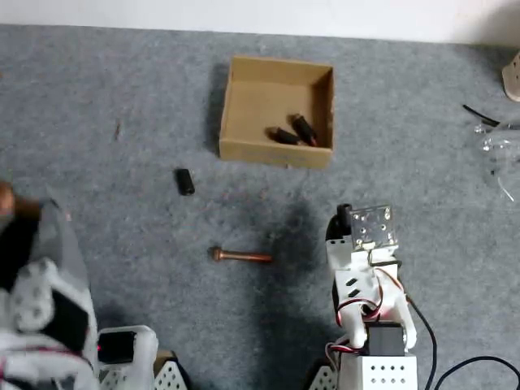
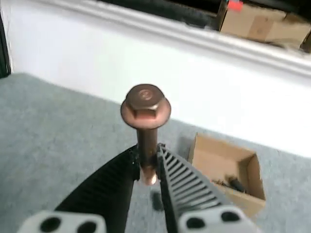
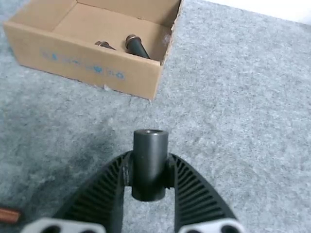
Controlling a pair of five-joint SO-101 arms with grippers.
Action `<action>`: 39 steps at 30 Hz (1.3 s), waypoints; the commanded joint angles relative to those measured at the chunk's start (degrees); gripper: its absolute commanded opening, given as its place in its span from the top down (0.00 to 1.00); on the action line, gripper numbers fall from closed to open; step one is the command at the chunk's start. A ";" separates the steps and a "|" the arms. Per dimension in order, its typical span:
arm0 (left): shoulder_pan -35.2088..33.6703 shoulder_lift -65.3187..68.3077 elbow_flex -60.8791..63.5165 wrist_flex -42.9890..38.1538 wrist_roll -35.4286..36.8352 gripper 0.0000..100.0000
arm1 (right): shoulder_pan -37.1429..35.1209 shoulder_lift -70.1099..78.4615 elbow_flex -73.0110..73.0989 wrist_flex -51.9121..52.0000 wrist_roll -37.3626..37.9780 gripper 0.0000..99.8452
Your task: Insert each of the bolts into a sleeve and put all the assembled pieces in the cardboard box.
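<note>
Jaws of the left gripper [image 2: 148, 158] are clenched on the shank of a copper bolt [image 2: 146, 107], which stands upright with its flanged hex head uppermost, lifted above the grey-carpeted tabletop [image 1: 122, 89]. The left arm [image 1: 41, 309] sits in the near left corner of the high view.

The right gripper [image 3: 149, 166] grasps a black sleeve [image 3: 150, 145], upright with its open bore facing up. In the high view this gripper is just in front of the near right corner of the cardboard box [image 1: 272, 153], apart from it, with a strip of carpet between.

The box stands toward the far side of the tabletop. Two assembled pieces [image 1: 292, 132] lie side by side on its floor, against the near right part of its wall; the right wrist view shows them too, behind the near wall [image 3: 82, 65].

A loose sleeve [image 1: 185, 181] lies on the carpet off the box's near left corner, well apart from both arms. A second bolt [image 1: 241, 256] lies flat between the two arms, closer to the right one, its head turned toward the left arm.

Thin cables [image 1: 491, 130] trail over the carpet at the far right edge. A white wall [image 2: 73, 53] bounds the tabletop's far side.
</note>
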 commanded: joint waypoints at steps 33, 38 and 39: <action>28.53 -36.00 111.52 -78.15 -1.05 1.00 | -9.36 -1.10 8.57 0.84 0.62 1.00; 26.42 -36.00 111.43 -77.45 -1.05 1.00 | -18.24 -1.10 8.57 1.10 0.70 1.00; 26.68 -36.00 111.43 -78.33 -0.88 1.00 | -20.18 -1.10 8.57 1.19 0.70 1.00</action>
